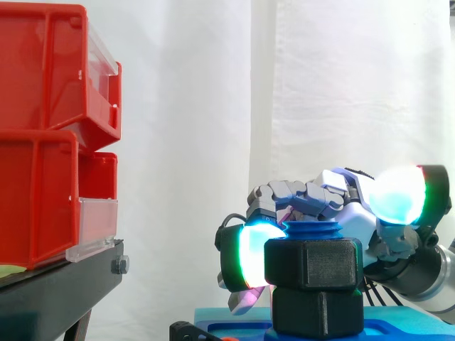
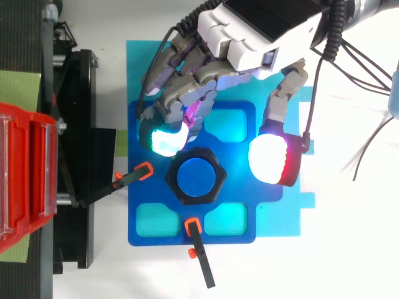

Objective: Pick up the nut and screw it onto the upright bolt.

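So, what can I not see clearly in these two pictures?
- Bolt thread inside the nut: the nut covers it in both views.
- Contact between robot hand and nut: glow and overlap blur it in both views.
- Blue base: its lower part is cut off by the side view's bottom edge.

The nut (image 1: pixel 313 263) sits on the upright bolt (image 2: pixel 194 177), between the hand's (image 2: pixel 249 31) fingertips (image 2: pixel 163 139) and thumb; stacked bins (image 1: pixel 43 128) stand well off on the fingers' side.

Open room above nut (image 1: pixel 311 263); clamps (image 2: pixel 142 172) near, red bins (image 1: pixel 50 135) well apart.
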Robot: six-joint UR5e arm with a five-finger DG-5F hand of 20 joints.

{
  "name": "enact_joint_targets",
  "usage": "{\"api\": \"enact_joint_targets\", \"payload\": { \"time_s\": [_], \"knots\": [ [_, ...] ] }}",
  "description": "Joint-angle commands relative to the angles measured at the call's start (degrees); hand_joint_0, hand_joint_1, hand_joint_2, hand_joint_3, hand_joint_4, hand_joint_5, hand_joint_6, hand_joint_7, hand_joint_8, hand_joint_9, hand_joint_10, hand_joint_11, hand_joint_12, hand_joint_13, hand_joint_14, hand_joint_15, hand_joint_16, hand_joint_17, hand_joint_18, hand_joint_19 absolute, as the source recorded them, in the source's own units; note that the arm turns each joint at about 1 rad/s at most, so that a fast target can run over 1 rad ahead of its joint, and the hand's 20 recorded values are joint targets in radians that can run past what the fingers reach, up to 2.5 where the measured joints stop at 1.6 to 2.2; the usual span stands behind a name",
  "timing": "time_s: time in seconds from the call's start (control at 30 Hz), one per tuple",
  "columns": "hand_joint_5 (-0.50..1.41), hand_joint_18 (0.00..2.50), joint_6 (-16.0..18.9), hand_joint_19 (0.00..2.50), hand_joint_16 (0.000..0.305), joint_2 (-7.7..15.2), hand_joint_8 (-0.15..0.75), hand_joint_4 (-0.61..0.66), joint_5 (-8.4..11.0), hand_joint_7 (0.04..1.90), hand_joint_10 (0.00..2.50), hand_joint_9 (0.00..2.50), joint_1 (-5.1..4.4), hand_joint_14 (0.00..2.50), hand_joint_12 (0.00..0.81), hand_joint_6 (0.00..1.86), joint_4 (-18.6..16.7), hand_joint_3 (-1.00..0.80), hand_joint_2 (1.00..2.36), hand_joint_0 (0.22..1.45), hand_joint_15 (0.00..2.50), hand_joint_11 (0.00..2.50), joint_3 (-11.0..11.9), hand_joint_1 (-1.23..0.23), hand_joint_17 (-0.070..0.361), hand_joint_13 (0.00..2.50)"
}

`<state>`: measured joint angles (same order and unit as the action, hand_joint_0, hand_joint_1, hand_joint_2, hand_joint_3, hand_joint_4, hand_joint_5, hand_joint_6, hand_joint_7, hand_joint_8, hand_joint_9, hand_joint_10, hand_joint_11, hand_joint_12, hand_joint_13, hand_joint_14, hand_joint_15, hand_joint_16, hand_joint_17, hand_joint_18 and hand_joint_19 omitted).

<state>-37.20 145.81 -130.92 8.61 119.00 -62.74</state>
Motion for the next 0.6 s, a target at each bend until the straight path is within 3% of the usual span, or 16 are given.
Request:
{"api": "enact_joint_targets", "payload": {
  "time_s": [0.0, 0.57],
  "knots": [
    [0.00, 0.68, -0.1, 0.26, 0.033, 0.0, 0.278, 0.09, -0.13, 1.11, 0.01, 1.34, 0.00, 0.01, 0.279, 0.75, 0.0, -0.50, 1.00, 0.47, 0.16, 0.15, 0.0, -0.33, 0.075, 0.91],
    [0.01, 0.69, -0.1, 0.26, 0.034, 0.0, 0.274, 0.10, -0.22, 1.10, 0.00, 1.34, 0.09, 0.01, 0.280, 0.75, 0.0, -0.50, 1.00, 0.47, 0.15, 0.15, 0.0, -0.33, 0.075, 0.91]
  ]
}}
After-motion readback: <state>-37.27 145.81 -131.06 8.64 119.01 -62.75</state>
